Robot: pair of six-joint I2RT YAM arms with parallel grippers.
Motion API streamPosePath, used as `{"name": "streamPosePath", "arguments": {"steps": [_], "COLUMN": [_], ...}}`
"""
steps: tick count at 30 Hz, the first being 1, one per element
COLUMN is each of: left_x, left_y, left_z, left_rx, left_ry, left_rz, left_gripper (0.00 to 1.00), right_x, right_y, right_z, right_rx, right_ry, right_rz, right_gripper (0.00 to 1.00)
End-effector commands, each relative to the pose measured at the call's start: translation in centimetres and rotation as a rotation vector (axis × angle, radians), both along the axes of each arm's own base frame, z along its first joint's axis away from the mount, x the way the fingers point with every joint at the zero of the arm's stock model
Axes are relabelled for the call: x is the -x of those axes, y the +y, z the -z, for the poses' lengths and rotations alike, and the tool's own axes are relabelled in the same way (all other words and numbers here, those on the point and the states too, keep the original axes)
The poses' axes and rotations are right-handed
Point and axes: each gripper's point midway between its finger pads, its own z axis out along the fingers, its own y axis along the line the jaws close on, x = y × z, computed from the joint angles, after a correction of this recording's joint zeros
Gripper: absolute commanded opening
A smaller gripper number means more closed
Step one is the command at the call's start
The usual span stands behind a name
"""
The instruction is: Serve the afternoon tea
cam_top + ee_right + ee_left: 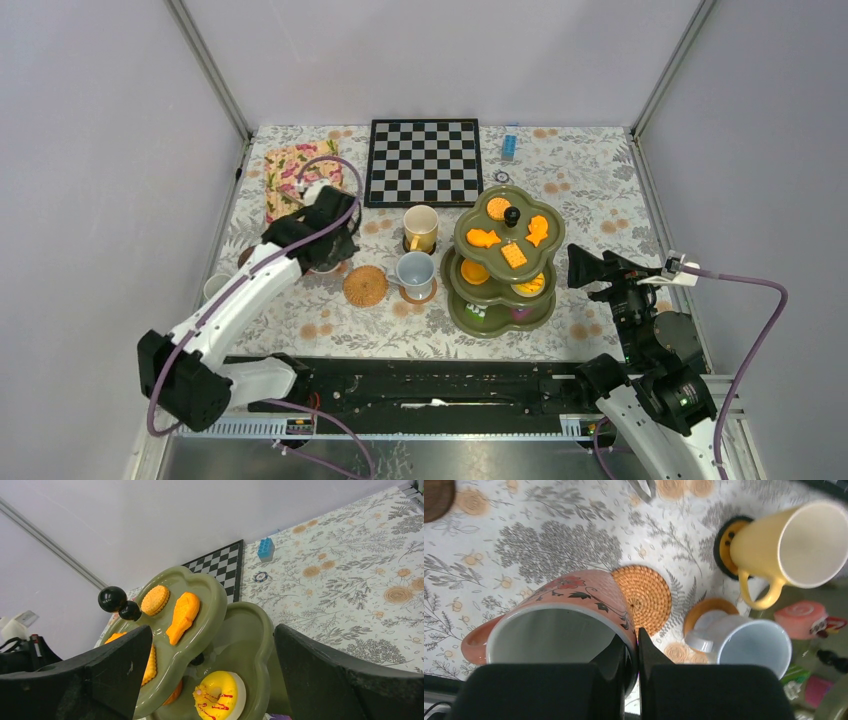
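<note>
Gripping the salmon-pink flower-painted mug (pixel 569 592) by its rim, the left tool (pixel 637 639) is closed, pinching the wall from inside and outside (a thin hold). The mug is held well above the bench (pixel 549 540), just beside the bare round woven-straw coaster (pixel 644 597). The step appears to be seating this mug, which calls for a short, upright carry onto that coaster. The right tool (pixel 582 268) hangs open beside the olive-green three-tier stand (pixel 470 318).
</note>
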Motion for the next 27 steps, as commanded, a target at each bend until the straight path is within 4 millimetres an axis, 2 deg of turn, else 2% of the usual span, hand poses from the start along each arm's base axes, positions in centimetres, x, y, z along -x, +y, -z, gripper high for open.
{"name": "streamPosePath", "arguments": {"steps": [1,5,11,27], "left_x": [0.6,1.0,0.8,-0.7], "left_y": [-2.0,-4.1,-6.9,-8.2], "left_z": [1.3,2.5,3.4,5.5], "left_rx": [-0.094,-0.137,-0.095,-0.107], "left_ry": [0.069,0.097,0.104,0.108], "left_rz": [0.091,0.14,0.212,0.238], "left_gripper": [0.0,0.0,0.0,0.0], "right_x": [-0.1,-0.1,-0.1,0.0], "right_y": [0.4,0.5,0.5,0.3], "right_z": [-1.0,-1.1,-1.1,-1.3], "right_rx": [-0.03,-0.033,-0.031,-0.024], "right_ry": [-0.024,-0.025,-0.024,-0.031], "right_rz": [-0.015,-0.019,-0.021,-0.011], "right_gripper": [0.98,0.98,0.98,0.98]}}
